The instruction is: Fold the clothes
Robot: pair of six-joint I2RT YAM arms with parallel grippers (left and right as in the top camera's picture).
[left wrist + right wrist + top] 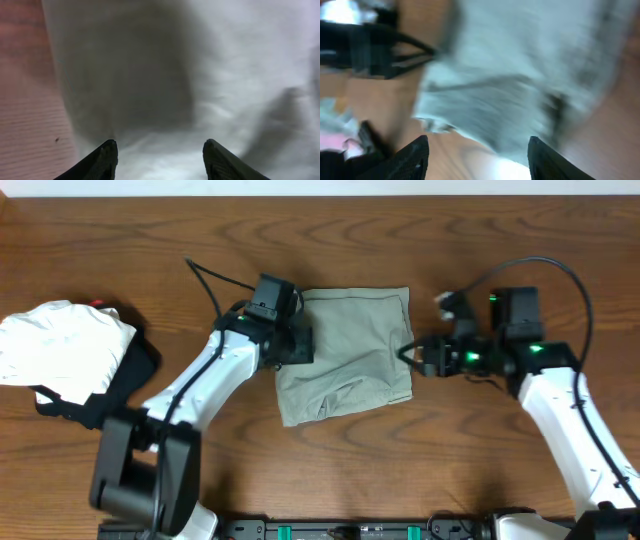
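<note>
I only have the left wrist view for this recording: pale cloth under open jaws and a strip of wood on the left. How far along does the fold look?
Observer: In the overhead view, the shorts lie folded into a compact, roughly square bundle in the middle of the table.
Operator: Where is the other arm?
Observer: The right arm's jaws are at the bundle's right edge, across from yours at its left edge.
Operator: Anything else lying around?
Observer: A white garment sits at the far left of the table, on top of a black garment.
</note>
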